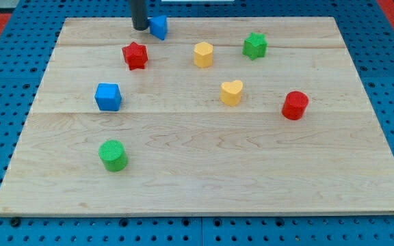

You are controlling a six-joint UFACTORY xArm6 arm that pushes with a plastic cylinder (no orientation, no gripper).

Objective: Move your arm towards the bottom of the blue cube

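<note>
The blue cube sits on the wooden board at the view's left, about mid-height. My tip is at the view's top, left of centre, well above and a little right of the cube. It stands just left of a small blue block, close to it or touching it. A red star-shaped block lies between my tip and the blue cube.
A yellow block and a green star-shaped block lie at the top middle. A yellow heart-shaped block and a red cylinder lie to the right. A green cylinder lies below the blue cube.
</note>
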